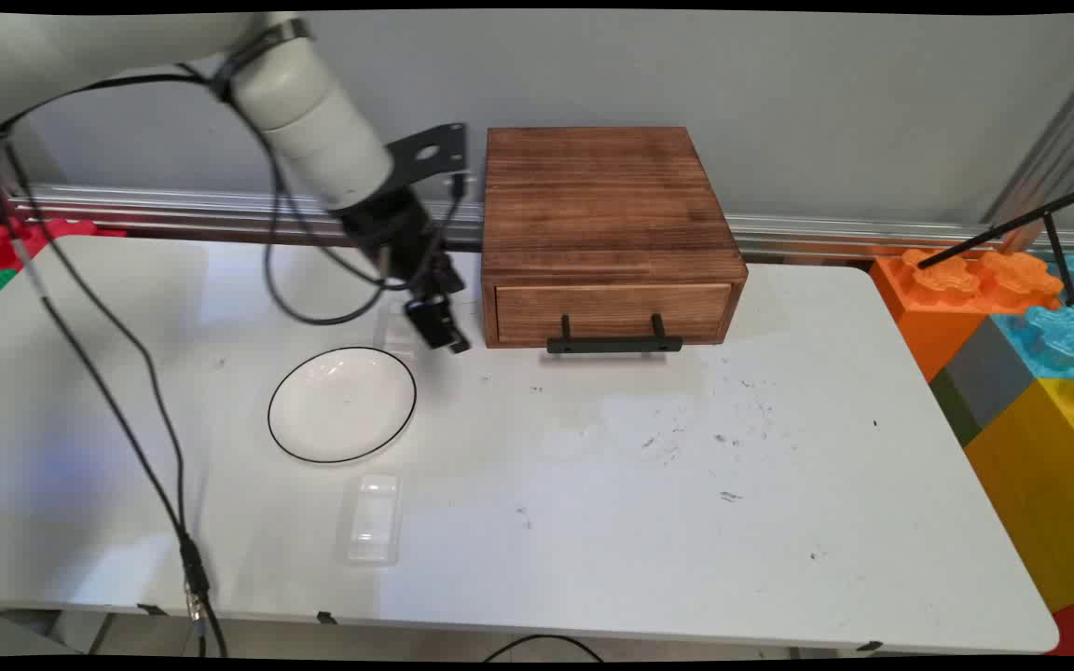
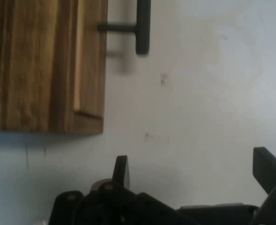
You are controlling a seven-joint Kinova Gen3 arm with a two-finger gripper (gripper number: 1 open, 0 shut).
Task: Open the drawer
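Note:
My black gripper (image 1: pixel 448 337) hangs low over the table just left of the wooden drawer box (image 1: pixel 607 233), near its front left corner. In the hand view the gripper (image 2: pixel 194 171) stands open with nothing but bare table between its fingers (image 2: pixel 121 169). The box's corner (image 2: pixel 44 65) fills the upper left of that view, and one end of the black drawer handle (image 2: pixel 141 26) shows at the top. The drawer is shut, its handle (image 1: pixel 613 341) facing the near side. A white plate with a dark rim (image 1: pixel 342 404) lies just below and left of the gripper.
A clear plastic lid or small box (image 1: pixel 371 517) lies near the table's front, below the plate. Another clear piece (image 1: pixel 397 331) sits behind the plate, partly behind the gripper. Black cables (image 1: pixel 141 373) hang across the left side. Coloured big blocks (image 1: pixel 1031 373) stand at the right.

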